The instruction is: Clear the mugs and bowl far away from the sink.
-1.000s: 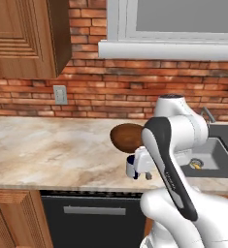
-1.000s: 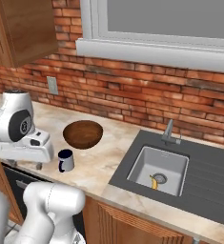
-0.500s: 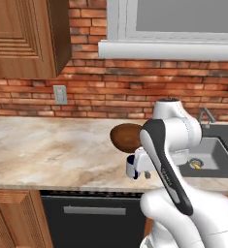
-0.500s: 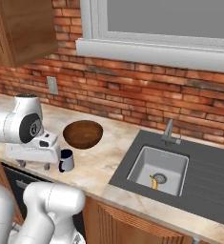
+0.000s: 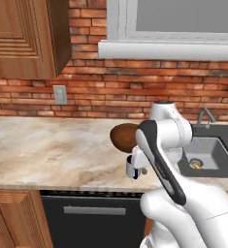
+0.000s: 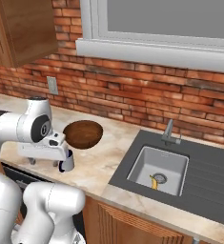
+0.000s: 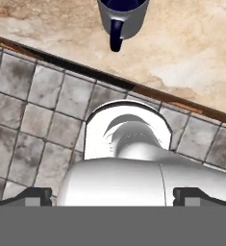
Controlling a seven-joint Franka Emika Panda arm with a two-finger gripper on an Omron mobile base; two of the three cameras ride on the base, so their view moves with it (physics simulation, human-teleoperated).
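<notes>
Progress: the clearing is looking barely begun; nothing is being carried yet, as far as the pictures show.
Mug: one mug (image 6: 67, 161) is standing upright on the table (image 5: 47, 150) near its front edge, just in front of the bowl; its handle is facing the table's front edge in the hand view (image 7: 122, 19). A second mug cannot be made out.
Bowl: the bowl (image 6: 83, 134) is sitting on the table left of the sink (image 6: 159, 165), not yet far from it.
End effector: the end effector (image 7: 112, 194) is hovering over the floor just off the table's front edge, fingertips set wide apart, holding nothing.
Remaining: the mug and the bowl are both waiting to be moved away.
</notes>
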